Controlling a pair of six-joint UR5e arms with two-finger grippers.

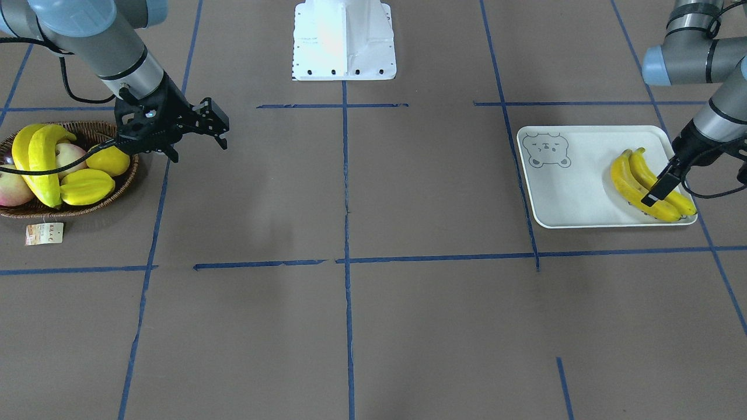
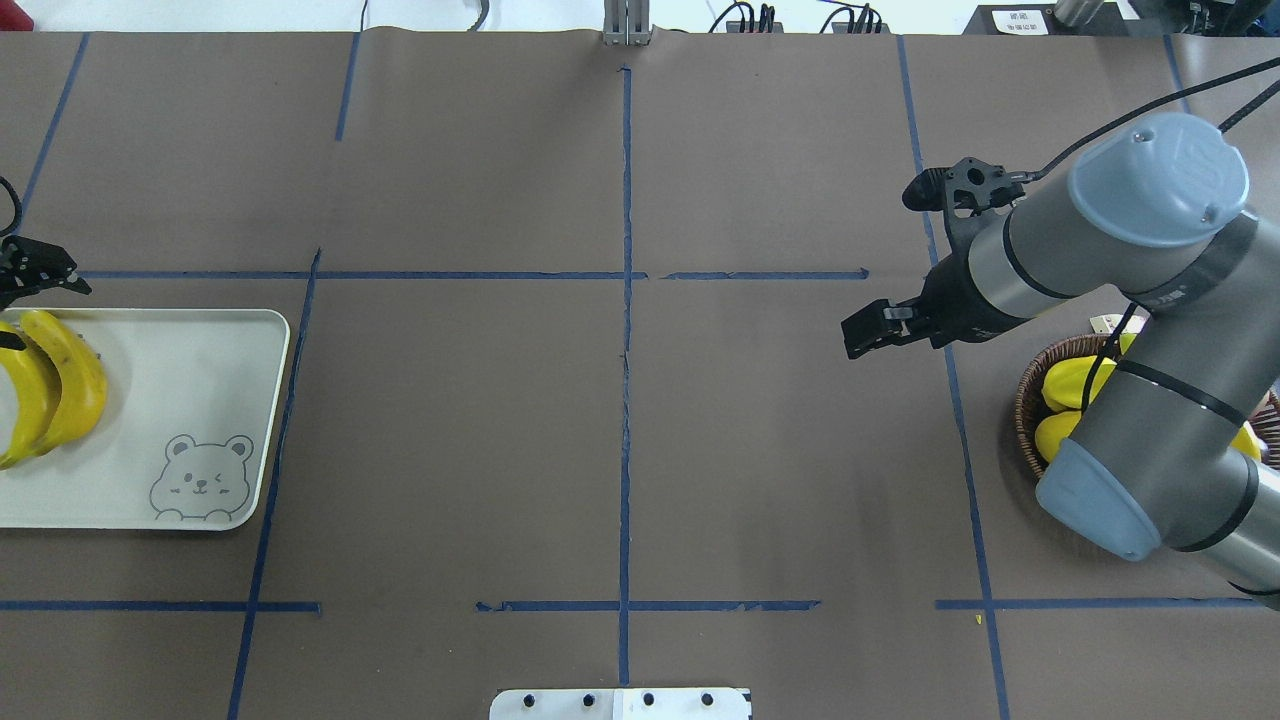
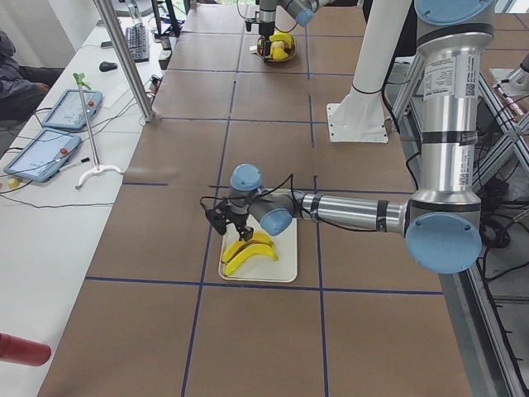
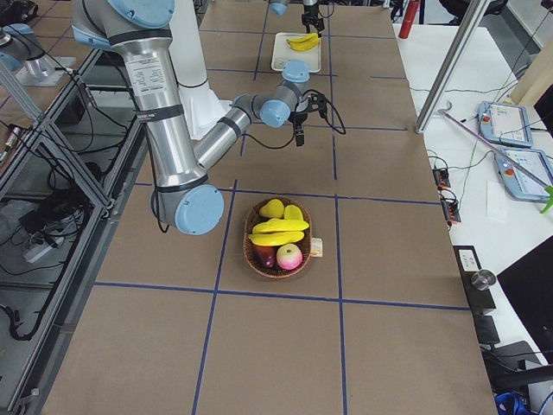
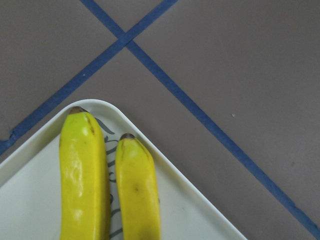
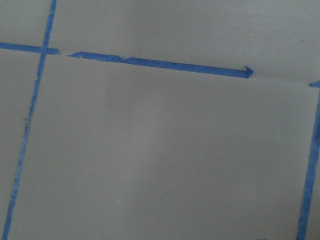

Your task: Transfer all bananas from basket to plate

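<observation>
Two bananas [image 1: 636, 188] lie side by side at one end of the pale plate [image 1: 575, 195], which has a bear face printed on it. My left gripper [image 1: 658, 188] hangs just above them, open and holding nothing. The left wrist view shows their blunt ends [image 5: 125, 136] near the plate's corner. Two more bananas [image 1: 39, 160] rest in the brown wicker basket [image 1: 87, 210] at the table's other end. My right gripper [image 1: 199, 146] is open and empty, over bare table a little to the inner side of the basket.
The basket also holds a starfruit [image 1: 87, 185], a lemon-like fruit [image 1: 111, 161] and apples [image 1: 9, 188]. A paper tag [image 1: 44, 233] lies in front of it. The white robot base [image 1: 344, 41] stands mid-table. Blue tape lines cross the brown surface.
</observation>
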